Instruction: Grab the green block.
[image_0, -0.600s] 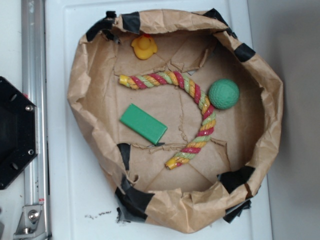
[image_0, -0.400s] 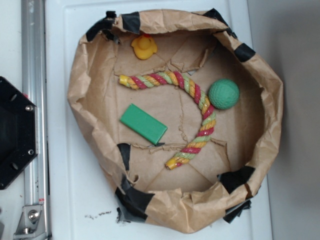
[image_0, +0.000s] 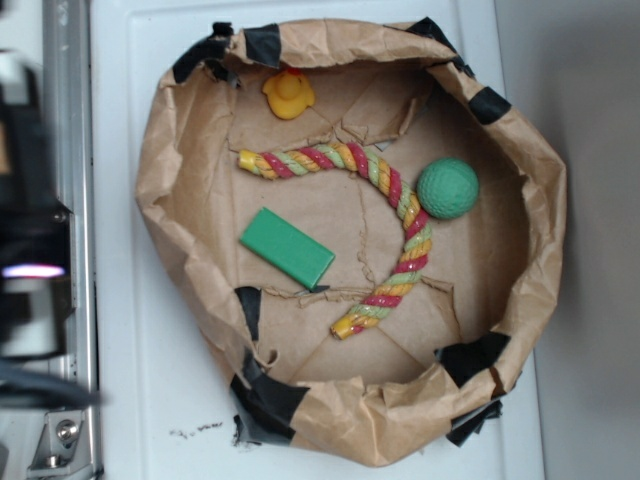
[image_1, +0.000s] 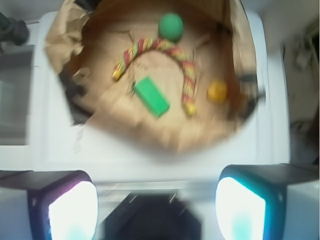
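Inside the paper bowl (image_0: 545, 210), the green block (image_0: 287, 247) is seen lying flat, apart from the rope (image_0: 395, 200). Gripper (image_1: 156, 197) fingers are held wide, outside the rim.

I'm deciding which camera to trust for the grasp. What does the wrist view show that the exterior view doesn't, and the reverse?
Only the wrist view shows that the end effector is open: its two fingers spread wide at the bottom edge, nothing between them, well short of the paper basin. It is blurred.

Only the exterior view shows sharp detail: black tape patches on the basin's rim and a metal rail on the left.

Both show the green block, green ball, striped rope and yellow duck lying in the basin.
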